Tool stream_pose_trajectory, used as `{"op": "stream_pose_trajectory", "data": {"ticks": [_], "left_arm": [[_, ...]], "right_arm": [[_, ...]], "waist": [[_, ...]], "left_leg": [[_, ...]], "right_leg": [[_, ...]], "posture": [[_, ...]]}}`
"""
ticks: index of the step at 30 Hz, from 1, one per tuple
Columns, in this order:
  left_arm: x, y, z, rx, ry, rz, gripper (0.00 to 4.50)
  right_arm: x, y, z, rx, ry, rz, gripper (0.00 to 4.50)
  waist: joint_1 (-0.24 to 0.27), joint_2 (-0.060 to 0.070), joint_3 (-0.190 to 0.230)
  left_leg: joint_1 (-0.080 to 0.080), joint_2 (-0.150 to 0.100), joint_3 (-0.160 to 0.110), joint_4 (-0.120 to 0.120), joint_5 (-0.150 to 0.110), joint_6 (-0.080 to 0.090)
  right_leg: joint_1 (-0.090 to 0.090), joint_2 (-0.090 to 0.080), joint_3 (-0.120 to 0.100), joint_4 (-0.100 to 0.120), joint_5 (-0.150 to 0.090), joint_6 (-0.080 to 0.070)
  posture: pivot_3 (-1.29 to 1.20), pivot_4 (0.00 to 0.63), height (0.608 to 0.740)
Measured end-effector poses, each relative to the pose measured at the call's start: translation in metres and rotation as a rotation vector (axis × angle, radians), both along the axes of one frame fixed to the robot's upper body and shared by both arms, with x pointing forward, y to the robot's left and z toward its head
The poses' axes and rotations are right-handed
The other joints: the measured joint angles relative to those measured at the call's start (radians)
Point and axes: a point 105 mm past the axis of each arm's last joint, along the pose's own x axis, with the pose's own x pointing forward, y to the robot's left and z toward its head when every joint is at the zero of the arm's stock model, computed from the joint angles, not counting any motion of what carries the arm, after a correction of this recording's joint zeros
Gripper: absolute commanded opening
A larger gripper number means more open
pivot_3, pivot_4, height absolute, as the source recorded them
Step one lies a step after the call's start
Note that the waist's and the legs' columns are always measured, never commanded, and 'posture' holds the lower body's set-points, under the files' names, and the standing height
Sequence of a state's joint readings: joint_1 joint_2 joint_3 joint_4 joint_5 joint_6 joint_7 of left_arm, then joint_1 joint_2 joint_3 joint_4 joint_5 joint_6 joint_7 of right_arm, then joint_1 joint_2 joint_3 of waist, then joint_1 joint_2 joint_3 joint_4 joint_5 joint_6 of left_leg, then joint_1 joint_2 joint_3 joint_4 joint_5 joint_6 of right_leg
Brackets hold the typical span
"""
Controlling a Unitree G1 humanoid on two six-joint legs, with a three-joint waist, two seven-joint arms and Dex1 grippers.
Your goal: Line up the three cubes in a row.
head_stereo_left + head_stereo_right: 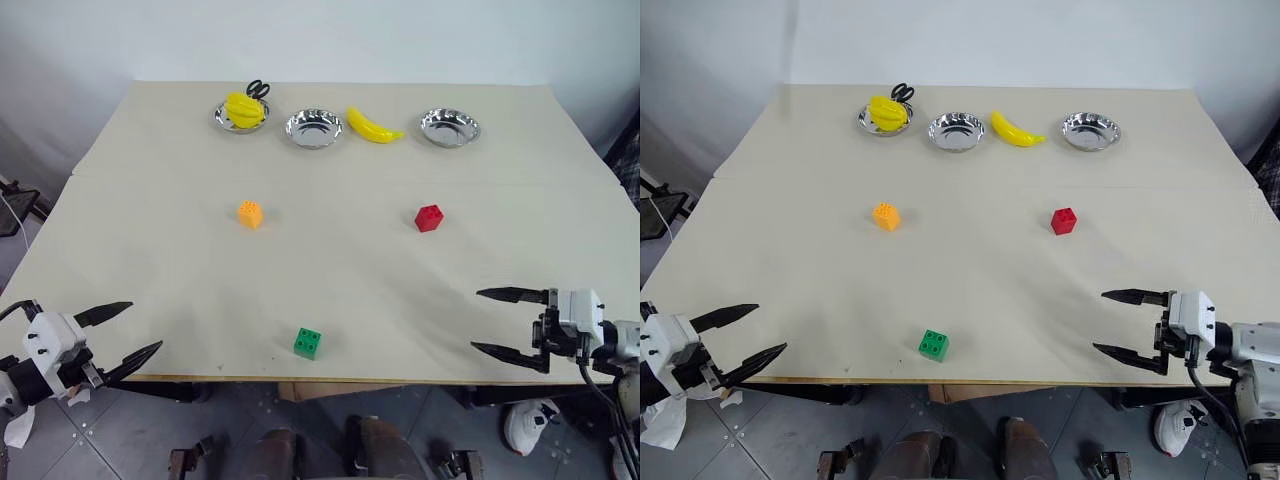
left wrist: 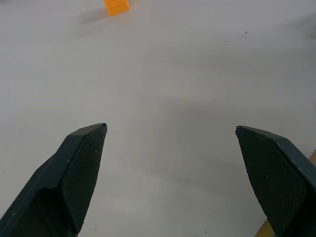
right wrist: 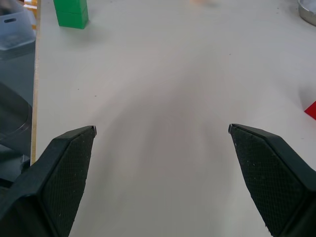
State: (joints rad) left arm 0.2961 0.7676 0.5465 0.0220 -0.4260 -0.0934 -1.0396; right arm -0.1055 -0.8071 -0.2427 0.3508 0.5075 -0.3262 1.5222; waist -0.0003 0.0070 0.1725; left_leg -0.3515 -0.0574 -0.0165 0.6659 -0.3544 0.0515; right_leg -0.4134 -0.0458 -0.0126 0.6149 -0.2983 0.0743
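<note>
Three studded cubes lie apart on the cream table. The orange cube sits left of centre, the red cube right of centre, and the green cube near the front edge. My left gripper hangs open at the table's front left corner, well short of any cube. At the front right my right gripper is open too, with bare table between its fingers. The left wrist view catches the orange cube far ahead, and the right wrist view the green cube.
Along the far edge stand three steel bowls: the left bowl holds a yellow banana bunch with black scissors behind, the middle bowl and right bowl hold nothing. A single banana lies between them.
</note>
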Motion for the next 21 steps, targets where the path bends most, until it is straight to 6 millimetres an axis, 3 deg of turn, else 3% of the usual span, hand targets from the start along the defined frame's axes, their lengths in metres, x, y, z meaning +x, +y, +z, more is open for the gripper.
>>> {"op": "stream_pose_trajectory", "data": {"ticks": [5,10,17,21], "left_arm": [[0.000,-0.001,-0.002,-0.034,0.037,0.011,4.43],[0.007,-0.016,0.012,-0.186,-0.038,-0.008,4.43],[0.012,-0.059,0.032,-0.296,-0.104,-0.112,4.43],[0.026,-0.094,0.036,-0.354,-0.139,-0.214,4.43]], "right_arm": [[0.001,0.000,-0.001,0.008,0.002,-0.008,4.50],[0.007,0.002,-0.002,0.127,-0.004,-0.123,4.50],[0.013,-0.013,0.005,0.446,-0.073,-0.518,4.50],[0.017,-0.005,-0.015,0.599,-0.052,-0.709,4.50]], "waist": [[0.001,0.000,0.000],[0.002,0.000,0.000],[0.005,0.000,0.000],[0.005,0.000,-0.001]], "left_leg": [[0.000,0.000,0.000,0.000,0.000,0.000],[0.000,0.000,0.000,0.001,0.000,0.000],[0.001,0.000,0.000,0.001,0.000,-0.002],[0.001,-0.001,0.000,0.002,0.002,-0.003]], "right_leg": [[0.000,0.000,0.000,0.001,0.000,0.000],[0.000,0.000,0.000,0.003,0.000,0.000],[0.000,0.000,0.000,0.004,0.000,0.000],[-0.001,0.000,0.001,0.007,0.000,0.000]], "posture": [[0.00,0.150,0.740],[0.00,0.150,0.740],[0.00,0.150,0.740],[0.00,0.150,0.740]]}}
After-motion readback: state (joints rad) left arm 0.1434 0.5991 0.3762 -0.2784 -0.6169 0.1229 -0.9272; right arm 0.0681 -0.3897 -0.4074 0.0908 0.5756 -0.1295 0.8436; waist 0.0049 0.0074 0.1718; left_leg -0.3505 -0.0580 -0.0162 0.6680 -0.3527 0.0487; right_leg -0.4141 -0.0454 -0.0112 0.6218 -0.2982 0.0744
